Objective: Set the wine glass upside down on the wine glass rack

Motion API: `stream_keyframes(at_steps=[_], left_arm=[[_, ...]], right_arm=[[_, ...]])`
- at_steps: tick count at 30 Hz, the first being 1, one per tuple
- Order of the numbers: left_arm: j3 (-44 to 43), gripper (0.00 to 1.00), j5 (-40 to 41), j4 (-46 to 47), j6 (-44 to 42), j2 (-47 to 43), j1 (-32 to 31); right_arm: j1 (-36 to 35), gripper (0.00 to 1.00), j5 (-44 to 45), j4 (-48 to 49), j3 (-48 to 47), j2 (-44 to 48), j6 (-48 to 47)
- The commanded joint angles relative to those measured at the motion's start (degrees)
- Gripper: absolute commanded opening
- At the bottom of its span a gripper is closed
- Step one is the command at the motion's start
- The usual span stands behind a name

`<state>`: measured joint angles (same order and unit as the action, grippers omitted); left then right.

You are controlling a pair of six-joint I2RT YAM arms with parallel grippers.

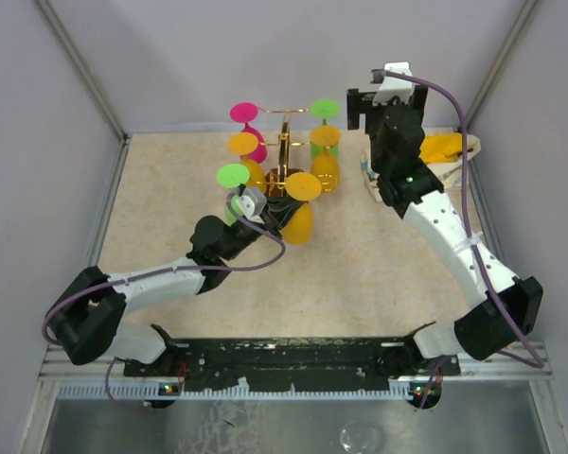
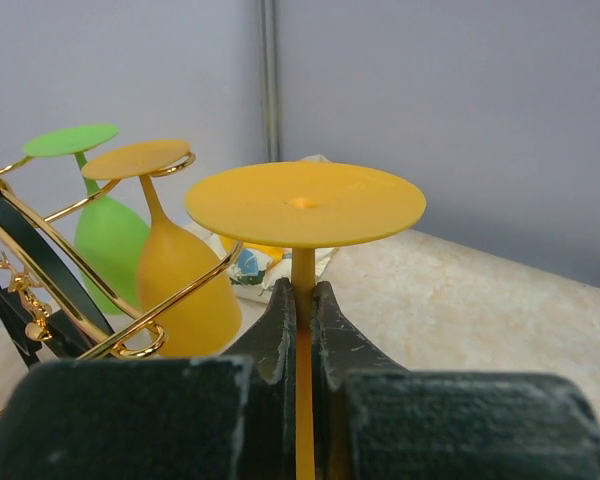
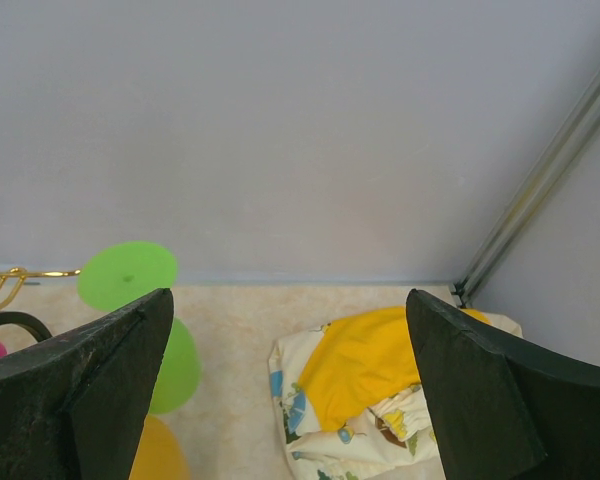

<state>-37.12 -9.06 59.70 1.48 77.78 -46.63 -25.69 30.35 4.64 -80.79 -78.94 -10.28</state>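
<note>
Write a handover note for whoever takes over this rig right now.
Left claw: shut on the stem of the orange plastic wine glass, held upside down, foot disc on top.
Right claw: open, empty, raised above a crumpled yellow and white cloth at the right rear.
Thin gold wire rack with curled arms: the held glass is at its near right arm; whether the foot rests on the wire cannot be told.
Done: glass gripped, inverted, at the rack.
Left: seat the foot on the arm, open the claw, withdraw.

In its wrist view the left tool (image 2: pixel 302 300) hides the wine glass (image 2: pixel 305 205) bowl, seemingly entirely.
</note>
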Motion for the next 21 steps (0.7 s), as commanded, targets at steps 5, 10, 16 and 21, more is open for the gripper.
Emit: stream_keyframes(at_steps=[5,10,16,21], left_arm=[[-2.69,0.0,2.36,9.46,1.94,5.07,-0.95],[-4.19,0.0,3.16,9.13,1.57,6.39,-1.42],[-5.77,0.0,4.32,8.68,0.79,8.18,-1.61],[-6.68,0.0,4.71,8.59,1.15,9.76,-1.69]], right_arm=[[0.91,0.99,-0.08,2.47,-0.63,2.64,-0.22],[1.0,0.99,-0.2,2.93,-0.17,2.89,-0.43],[1.08,0.99,-0.39,3.26,0.78,3.35,0.05],[1.15,0.99,-0.28,3.83,1.59,4.05,-0.17]])
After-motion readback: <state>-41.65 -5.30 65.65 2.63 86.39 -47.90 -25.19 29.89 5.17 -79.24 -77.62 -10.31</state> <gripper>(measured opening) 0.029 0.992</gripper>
